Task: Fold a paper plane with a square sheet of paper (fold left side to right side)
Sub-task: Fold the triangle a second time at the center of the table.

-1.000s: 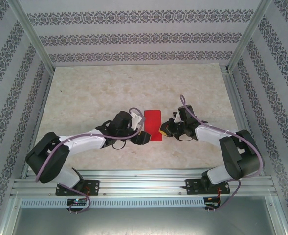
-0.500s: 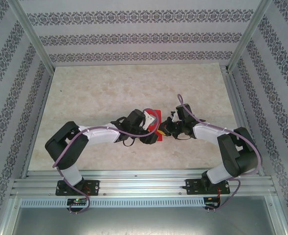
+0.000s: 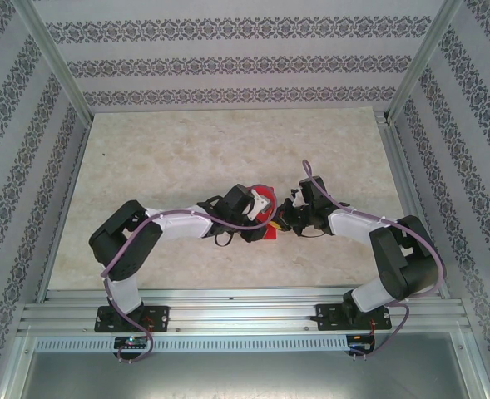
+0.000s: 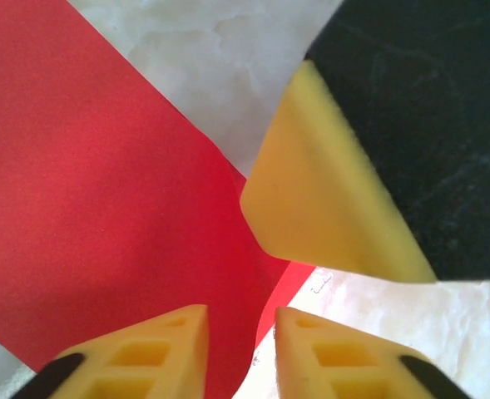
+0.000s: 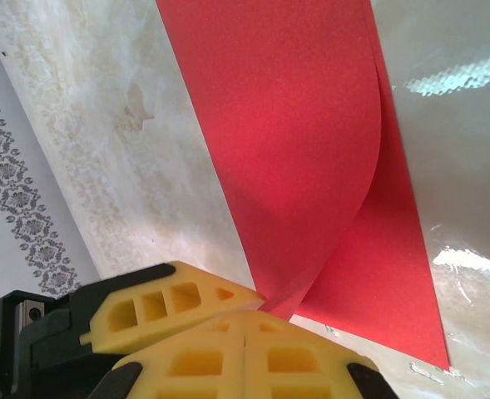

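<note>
The red sheet of paper (image 3: 266, 236) lies at mid-table, mostly hidden under both grippers. In the left wrist view the sheet (image 4: 103, 191) has its upper layer lifted off the lower one. My left gripper (image 4: 242, 349) stands over the sheet's right edge, jaws slightly apart with the raised edge between them. My right gripper (image 5: 245, 314) is shut, and the curled upper layer of the sheet (image 5: 286, 125) runs down into its tips. One of its yellow fingers (image 4: 319, 191) touches the paper edge just beyond my left jaws. The two grippers (image 3: 265, 224) (image 3: 283, 221) nearly meet.
The pale marble tabletop (image 3: 228, 150) stretches far behind and to both sides of the paper. Patterned walls and metal posts enclose it. An aluminium rail (image 3: 245, 312) holding both arm bases runs along the near edge.
My left arm has swung right over the paper and covers most of it; its jaws have narrowed around the raised edge. The right gripper has stayed put, shut.
</note>
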Robot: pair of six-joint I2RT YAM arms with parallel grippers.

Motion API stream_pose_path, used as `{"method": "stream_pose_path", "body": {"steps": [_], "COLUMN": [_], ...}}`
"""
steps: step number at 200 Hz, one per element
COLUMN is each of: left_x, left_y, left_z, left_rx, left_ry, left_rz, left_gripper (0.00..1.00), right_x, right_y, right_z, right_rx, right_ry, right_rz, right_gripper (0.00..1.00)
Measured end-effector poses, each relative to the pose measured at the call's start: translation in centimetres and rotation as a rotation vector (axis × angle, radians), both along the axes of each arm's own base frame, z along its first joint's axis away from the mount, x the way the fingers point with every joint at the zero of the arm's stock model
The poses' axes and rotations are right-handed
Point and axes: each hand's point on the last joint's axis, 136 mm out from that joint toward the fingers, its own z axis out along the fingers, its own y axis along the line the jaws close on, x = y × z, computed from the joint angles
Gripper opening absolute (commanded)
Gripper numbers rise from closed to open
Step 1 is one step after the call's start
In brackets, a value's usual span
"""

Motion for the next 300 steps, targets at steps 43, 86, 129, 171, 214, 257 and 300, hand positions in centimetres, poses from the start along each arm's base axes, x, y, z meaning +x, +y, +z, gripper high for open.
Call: {"method": "stream_pose_path", "body": {"steps": [43,86,129,171,214,257,300], "left_x": [0.2,0.2,0.2,1.5,2.2,2.2,2.5], "left_y": [0.1,0.2,1.5,2.8,3.6,3.6,3.9], "left_z": [-0.1,-0.2,0.0,0.1,0.3,0.4,0.4], "left_rx": [0.010,0.009,-0.045,-0.135,-0.186,-0.197,-0.199], "left_ry": [-0.004,0.002,0.058,0.135,0.180,0.196,0.197], "left_rz": [0.003,0.011,0.048,0.116,0.156,0.165,0.177], "left_gripper": [0.00,0.00,0.00,0.00,0.00,0.00,0.00], "right_x": [0.0,0.2,0.7,-0.3,-1.6,-2.3,-2.8], "right_y": [0.0,-0.1,-1.2,-0.8,0.3,-0.5,-1.0], "right_z": [0.0,0.3,2.0,1.3,-1.2,-4.2,-4.9], "right_rx": [0.000,0.004,-0.021,-0.063,-0.118,-0.209,-0.278], "right_ry": [0.001,-0.015,-0.103,-0.113,-0.067,0.003,0.010], "right_rz": [0.000,-0.002,0.003,0.055,0.101,0.099,0.127], "right_gripper": [0.00,0.29,0.33,0.10,0.05,0.04,0.04]}}
